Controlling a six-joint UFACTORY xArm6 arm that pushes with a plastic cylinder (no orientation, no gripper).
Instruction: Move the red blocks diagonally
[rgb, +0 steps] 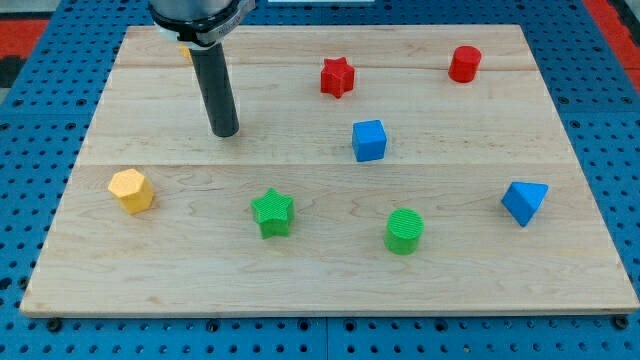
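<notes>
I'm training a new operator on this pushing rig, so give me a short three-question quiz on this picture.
1. True or false: my tip touches the red star-shaped block.
2. How many blue blocks lie on the wooden board?
3. Which is nearest the view's right edge: (a) red cylinder block, (b) blue triangular block, (c) green cylinder block?

Key: 1 false, it stands apart, toward the view's left. 2 two: the blue cube and the triangular one. 3 b.
</notes>
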